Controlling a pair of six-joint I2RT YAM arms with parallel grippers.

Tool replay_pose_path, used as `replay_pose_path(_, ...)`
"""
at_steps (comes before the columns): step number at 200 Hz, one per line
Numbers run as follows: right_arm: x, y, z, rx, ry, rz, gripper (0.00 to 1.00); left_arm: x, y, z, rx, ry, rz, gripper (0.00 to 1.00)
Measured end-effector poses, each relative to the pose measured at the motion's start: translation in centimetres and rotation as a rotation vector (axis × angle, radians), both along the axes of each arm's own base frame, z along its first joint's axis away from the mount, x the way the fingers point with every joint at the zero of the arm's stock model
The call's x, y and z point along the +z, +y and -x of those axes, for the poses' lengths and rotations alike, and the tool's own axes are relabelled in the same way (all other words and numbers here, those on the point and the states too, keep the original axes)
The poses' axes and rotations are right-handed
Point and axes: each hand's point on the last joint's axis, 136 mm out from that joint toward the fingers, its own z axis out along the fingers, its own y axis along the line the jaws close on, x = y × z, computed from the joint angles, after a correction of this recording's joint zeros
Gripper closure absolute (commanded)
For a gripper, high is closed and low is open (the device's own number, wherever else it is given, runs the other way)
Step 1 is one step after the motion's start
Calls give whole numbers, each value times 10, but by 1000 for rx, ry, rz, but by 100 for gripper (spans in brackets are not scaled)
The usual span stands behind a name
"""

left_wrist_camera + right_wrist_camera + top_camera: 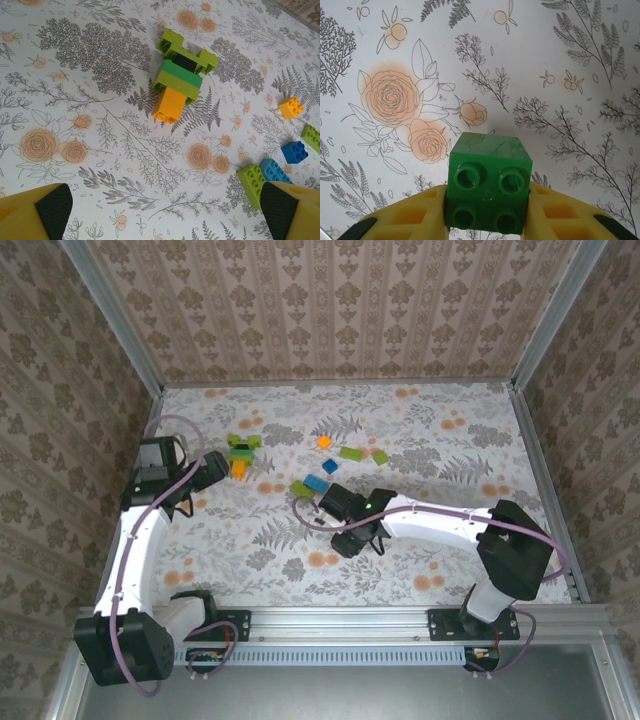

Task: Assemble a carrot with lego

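The carrot (180, 80) lies flat on the flowered table: lime bricks across its top, dark green below, an orange-yellow brick as the tip. In the top view the carrot (242, 455) lies just right of my left gripper (212, 473). My left gripper (165, 215) stands open, wide and empty, short of the carrot. My right gripper (489, 202) is shut on a dark green lego brick (489, 185), studs toward the camera, held just above the table. In the top view my right gripper (330, 502) sits mid-table beside the loose lego.
Loose lego lies right of the carrot: an orange brick (324, 442), two lime bricks (351, 453) (380, 456), a dark blue brick (330, 467), a light blue brick (316, 483) and a lime brick (300, 488). Patterned walls close in the table.
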Motion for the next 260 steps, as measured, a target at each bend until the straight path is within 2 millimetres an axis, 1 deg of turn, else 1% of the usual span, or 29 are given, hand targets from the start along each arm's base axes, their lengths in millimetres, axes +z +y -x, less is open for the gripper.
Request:
replay_pose_path(11, -3, 3, 4, 18, 1, -1, 65, 0, -1, 0, -2, 0, -2, 0)
replay_pose_path(46, -12, 21, 20, 75, 4, -26, 65, -1, -3, 0, -12, 2, -4, 0)
replay_pose_path(75, -19, 25, 23, 68, 13, -36, 63, -2, -4, 0, -16, 7, -6, 0)
replay_pose_path(105, -21, 26, 24, 58, 18, -36, 55, -2, -5, 0, -18, 7, -5, 0)
replay_pose_path(145, -36, 24, 27, 52, 44, -2, 45, -2, -5, 0, -20, 7, -7, 0)
replay_pose_path(166, -35, 24, 27, 51, 45, 1, 40, -2, -5, 0, -20, 7, -7, 0)
replay_pose_path(183, -30, 28, 24, 53, 39, -5, 36, -2, -5, 0, -20, 7, -8, 0)
replay_pose_path(197, -21, 32, 21, 52, 29, -16, 34, -2, -5, 0, -20, 7, -8, 0)
replay_pose_path(217, 1, 42, 14, 53, 0, -48, 32, -2, -5, 0, -21, 7, -7, 0)
replay_pose_path(241, 33, 60, -4, 44, -72, -90, 31, -3, -5, 0, -21, 8, -7, 0)
replay_pose_path(250, 46, 68, -14, 35, -102, -99, 31, -3, -5, 0, -21, 8, -7, 0)
replay_pose_path(260, 55, 78, -27, 21, -130, -105, 31, -3, -5, 0, -21, 8, -7, 0)
